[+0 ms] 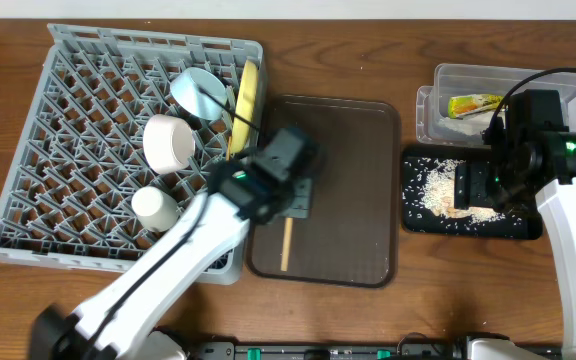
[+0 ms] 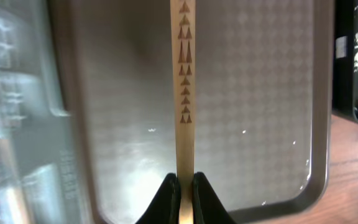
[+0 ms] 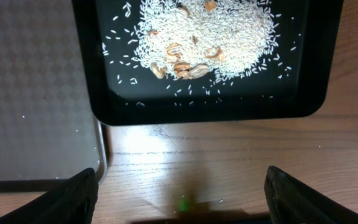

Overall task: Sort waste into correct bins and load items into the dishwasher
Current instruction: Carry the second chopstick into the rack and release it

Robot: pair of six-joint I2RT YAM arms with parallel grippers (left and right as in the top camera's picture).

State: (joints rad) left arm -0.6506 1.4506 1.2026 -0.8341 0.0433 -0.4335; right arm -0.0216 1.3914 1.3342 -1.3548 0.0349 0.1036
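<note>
My left gripper (image 1: 293,205) is shut on a wooden chopstick (image 1: 286,245) over the brown serving tray (image 1: 348,200). In the left wrist view the chopstick (image 2: 185,93) runs straight out from between the jaws (image 2: 186,186). The grey dish rack (image 1: 88,150) holds a light-blue bowl (image 1: 196,92), a pale-yellow plate (image 1: 249,90), a white bowl (image 1: 171,142) and a small white cup (image 1: 155,208). My right gripper (image 1: 488,190) hangs open and empty (image 3: 182,199) over the black tray (image 1: 423,215), which holds rice (image 3: 204,31) and food scraps (image 3: 182,65). The snack wrapper (image 1: 473,104) lies in the clear tub (image 1: 468,80). No tissue is in view.
The brown serving tray (image 2: 260,93) lies between the rack and the black tray (image 3: 104,93), and its corner (image 3: 36,93) nearly touches the black tray. The black tray lies under my right gripper.
</note>
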